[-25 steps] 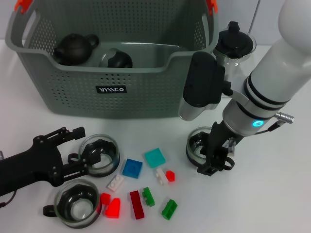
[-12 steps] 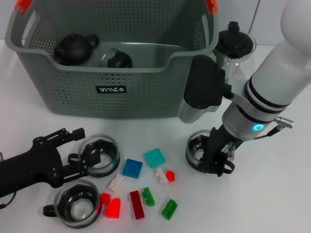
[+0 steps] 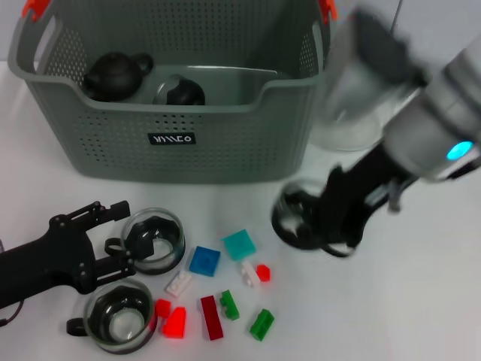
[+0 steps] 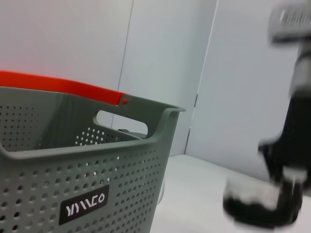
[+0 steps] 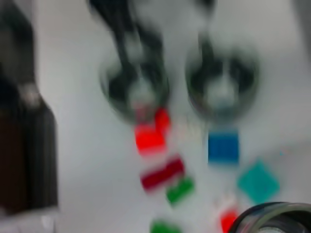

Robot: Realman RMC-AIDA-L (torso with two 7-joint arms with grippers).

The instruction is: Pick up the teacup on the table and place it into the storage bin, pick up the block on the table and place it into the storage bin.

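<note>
The storage bin (image 3: 173, 143) fills the far side of the white table (image 3: 421, 301), already holding a dark teapot (image 3: 114, 71) and another dark round piece. Its near wall stands between the raised cup and the inside, so the main danger is the load clipping that rim if the lift is too low.

The right gripper (image 3: 338, 214) hangs just in front of the bin's right corner, clamped on a glass teacup (image 3: 297, 218) that looks lifted off the table. The arm is blurred with motion, and a fast swing could let smooth glass slip from the fingers. The clear teapot (image 3: 353, 113) behind it sits close to the arm's path and could be knocked.

The left gripper (image 3: 113, 233) lies low at the near left, its fingers spread, beside two more glass cups (image 3: 154, 241); it could nudge them.

Smallest are the scattered blocks (image 3: 204, 260), untouched between the arms; a dropped cup would land among them and scatter them
</note>
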